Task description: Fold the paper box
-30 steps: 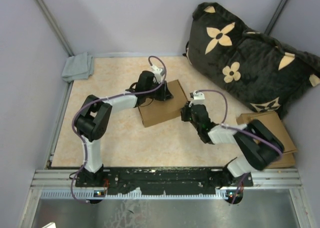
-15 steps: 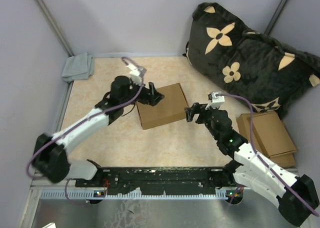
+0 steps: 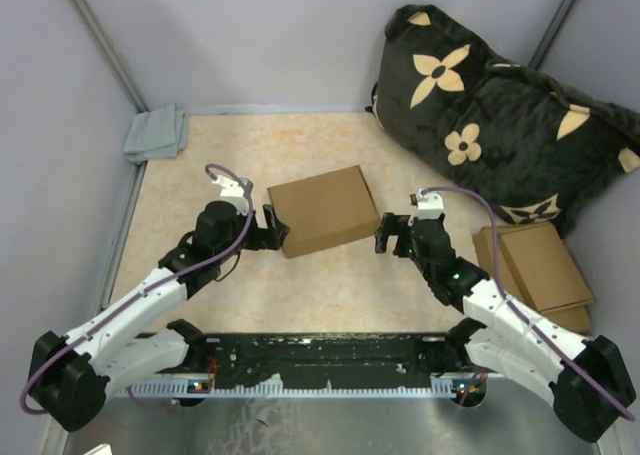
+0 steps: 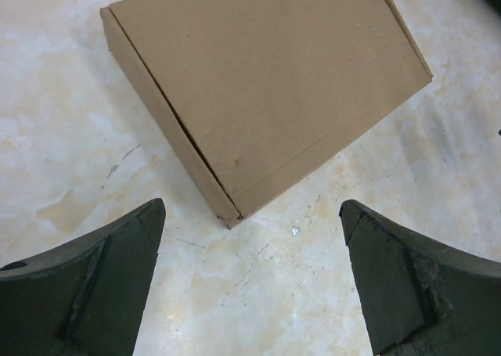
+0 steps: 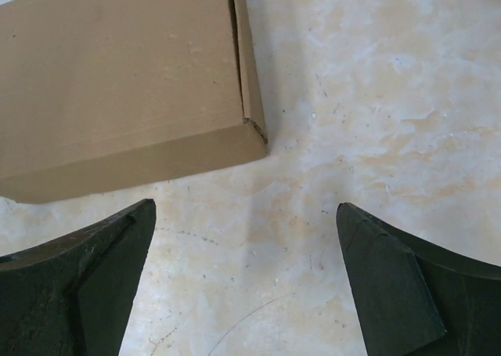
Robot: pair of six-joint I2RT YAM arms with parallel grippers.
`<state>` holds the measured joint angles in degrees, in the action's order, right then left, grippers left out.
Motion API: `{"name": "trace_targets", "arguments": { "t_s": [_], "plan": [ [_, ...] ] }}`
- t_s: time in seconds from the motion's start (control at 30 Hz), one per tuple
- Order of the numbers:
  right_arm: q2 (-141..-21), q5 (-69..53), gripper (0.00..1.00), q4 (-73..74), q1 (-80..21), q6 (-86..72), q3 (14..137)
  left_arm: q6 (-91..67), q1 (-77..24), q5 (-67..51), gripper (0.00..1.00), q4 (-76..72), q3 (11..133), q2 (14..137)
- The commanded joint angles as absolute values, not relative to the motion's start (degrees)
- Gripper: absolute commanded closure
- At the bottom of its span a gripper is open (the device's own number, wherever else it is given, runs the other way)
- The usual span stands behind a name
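Lying closed at the middle of the table (image 3: pixel 200 155), the box (image 3: pixel 322 208) looks fully folded, so the step in hand is probably letting go and backing off. The left gripper (image 3: pixel 278 229) and right gripper (image 3: pixel 381 233) flank it, fingers wide and empty. Next calls only for checking that the lid stays down. A second ago the left gripper was over the box top; it is now beside the left edge.

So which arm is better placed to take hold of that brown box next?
Probably the left, narrowly. The left gripper is open, with a corner of the paper box centred just ahead of it. The right gripper is also open, but the box lies off to one side.
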<state>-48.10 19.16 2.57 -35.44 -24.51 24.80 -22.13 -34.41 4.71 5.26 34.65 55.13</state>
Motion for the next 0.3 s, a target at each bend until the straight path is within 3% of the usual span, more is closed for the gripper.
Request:
{"name": "trace_targets", "arguments": {
  "t_s": [0.0,0.27],
  "plan": [
    [-49.63,16.49,0.01,-1.95,-35.16,-24.18,28.32,-24.01,-34.72,7.00,0.00,7.45,33.62,52.05],
    [-50.89,15.99,0.01,0.08,-35.16,-24.54,29.81,-24.28,-34.76,6.60,0.00,7.78,33.22,51.75]
  ]
}}
